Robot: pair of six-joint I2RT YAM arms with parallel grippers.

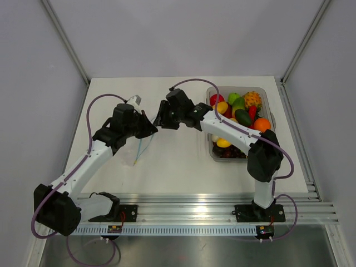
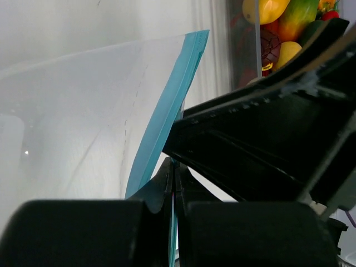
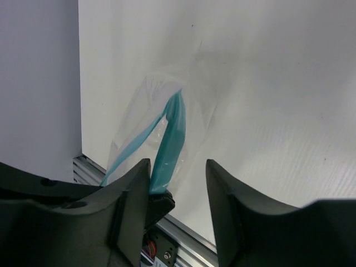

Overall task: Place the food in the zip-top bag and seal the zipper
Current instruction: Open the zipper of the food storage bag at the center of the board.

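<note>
The zip-top bag (image 1: 137, 149) hangs clear and floppy from my left gripper (image 1: 149, 129), which is shut on the bag's blue zipper (image 2: 167, 117). In the left wrist view the strip runs up from between the closed left gripper (image 2: 174, 172) fingers. My right gripper (image 1: 159, 120) is right beside it, open. In the right wrist view the zipper (image 3: 169, 144) rises inside the right gripper (image 3: 178, 162) gap, close against its left finger. The right finger stands apart from it. The food (image 1: 239, 111), a pile of glossy toy fruits and vegetables, lies in a clear tub at the right.
The rigid clear tub (image 1: 211, 146) sits on the white table at the right, behind the right arm. An aluminium rail (image 1: 211, 203) runs along the near edge. Grey walls enclose the table on the left, back and right.
</note>
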